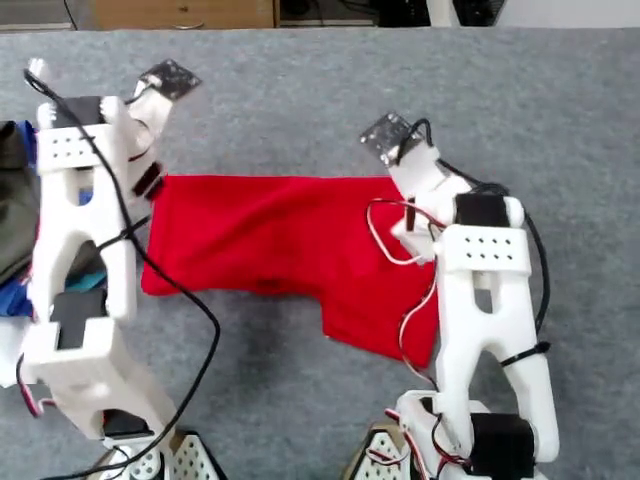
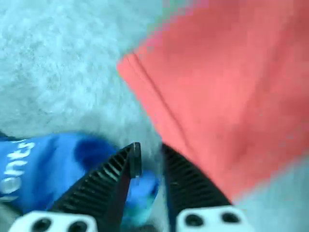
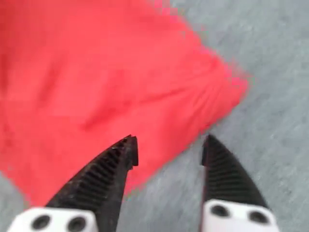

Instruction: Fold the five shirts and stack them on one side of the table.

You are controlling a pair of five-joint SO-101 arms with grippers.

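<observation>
A red shirt lies folded flat in the middle of the grey table, one flap reaching toward the front right. My left gripper hangs at its left edge; in the left wrist view the left gripper is open by a narrow gap with nothing between the fingers, just beside the hem of the red shirt and over a blue shirt. My right gripper is at the shirt's far right corner. It stands wide open above the corner of the red cloth, holding nothing.
A pile of other shirts, blue and dark green, lies at the table's left edge beside the left arm. Bare grey felt stretches behind the red shirt and to the right of the right arm.
</observation>
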